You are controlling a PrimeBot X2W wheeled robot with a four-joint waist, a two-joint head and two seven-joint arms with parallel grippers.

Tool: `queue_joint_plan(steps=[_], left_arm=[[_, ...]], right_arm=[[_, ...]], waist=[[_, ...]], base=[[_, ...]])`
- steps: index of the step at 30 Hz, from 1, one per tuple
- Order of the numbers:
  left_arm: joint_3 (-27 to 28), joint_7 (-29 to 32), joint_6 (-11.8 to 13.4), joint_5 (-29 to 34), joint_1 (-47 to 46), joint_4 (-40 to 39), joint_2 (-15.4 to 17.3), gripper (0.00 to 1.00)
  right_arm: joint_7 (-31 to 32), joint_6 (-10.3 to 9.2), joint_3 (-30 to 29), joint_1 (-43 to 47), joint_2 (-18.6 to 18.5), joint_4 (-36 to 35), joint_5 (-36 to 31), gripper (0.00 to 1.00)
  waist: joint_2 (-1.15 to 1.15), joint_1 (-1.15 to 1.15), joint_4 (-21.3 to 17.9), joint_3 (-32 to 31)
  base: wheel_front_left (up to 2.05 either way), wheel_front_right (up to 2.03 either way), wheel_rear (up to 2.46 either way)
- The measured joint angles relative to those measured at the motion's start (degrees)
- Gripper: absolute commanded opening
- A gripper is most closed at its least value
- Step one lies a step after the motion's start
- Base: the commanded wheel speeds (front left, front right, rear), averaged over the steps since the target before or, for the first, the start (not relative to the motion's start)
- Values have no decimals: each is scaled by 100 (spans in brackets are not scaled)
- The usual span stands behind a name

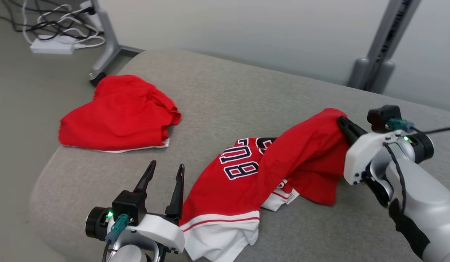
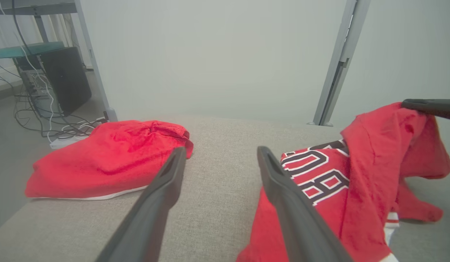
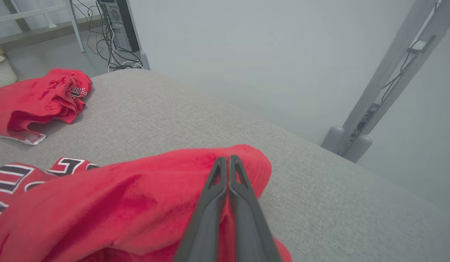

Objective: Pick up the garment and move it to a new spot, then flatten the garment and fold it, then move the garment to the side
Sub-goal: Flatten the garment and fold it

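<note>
Mostly crumpled, the red jersey (image 1: 247, 182) lies on the near right part of the grey padded surface (image 1: 228, 91). One end of it is raised off the padding into a peak. Its white-edged dark lettering faces up near the middle, and its white hem with a red stripe is bunched at the near edge of the surface. A small white label shows beside the hem.

The right gripper (image 1: 340, 120) has its jaws closed on the raised red fabric at the jersey's far right end. In the right wrist view the two dark fingers (image 3: 214, 196) press together with cloth pinched between them, and the fabric drapes down and to the left from there.

The left gripper (image 1: 166, 166) sits low at the near left, just beside the jersey's left edge. Its jaws stand wide apart and hold nothing.

A second red garment (image 1: 119, 112), with a white edge underneath, lies in a loose heap on the far left corner of the surface, well apart from the jersey. Beyond that corner, on the floor, are a grey stand leg (image 1: 105, 40) and a tangle of cables with a white power strip (image 1: 52, 45).
</note>
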Motion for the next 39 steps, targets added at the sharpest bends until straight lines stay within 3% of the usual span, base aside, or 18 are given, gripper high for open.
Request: queue_joint_plan(steps=[9, 15, 20, 27, 28, 29, 36, 39], left_arm=[[140, -1, -98, 134, 140, 13, -41, 100], [210, 0, -156, 194, 143, 42, -45, 100], [247, -1, -182, 243, 133, 57, -60, 100], [258, -1, -259, 289, 58, 129, -104, 100], [265, -1, -268, 289, 53, 141, -107, 100], [278, -1, -276, 297, 53, 154, -109, 100], [383, -1, -280, 330, 63, 158, -129, 100], [409, -1, -281, 339, 106, 143, -148, 100]], right_arm=[[-502, 0, 454, 847, -805, -1354, 179, 0], [-526, 0, -31, 1759, -1189, -2735, -257, 0], [-526, 0, -377, 2704, -1163, -3466, -539, 0], [-90, 0, -449, 3299, -961, -3457, -369, 0], [-86, -1, -438, 3351, -954, -3479, -336, 36], [-90, 0, -483, 3377, -936, -3538, -282, 100], [-141, -1, -1129, 3377, -1107, -4211, -69, 100], [141, 0, -1391, 3346, -1123, -4348, -21, 100]], waist=[[0, 0, -792, -49], [0, 0, -1295, -15], [0, 0, -1588, 45], [0, 0, -1672, 118], [0, 0, -1666, 116], [0, 0, -1663, 111], [0, 0, -1619, 9], [0, 0, -1589, -47]], base=[[0, 0, 0], [0, 0, 0], [0, 0, 0], [0, 0, 0], [0, 0, 0], [0, 0, 0], [0, 0, 0], [0, 0, 0]])
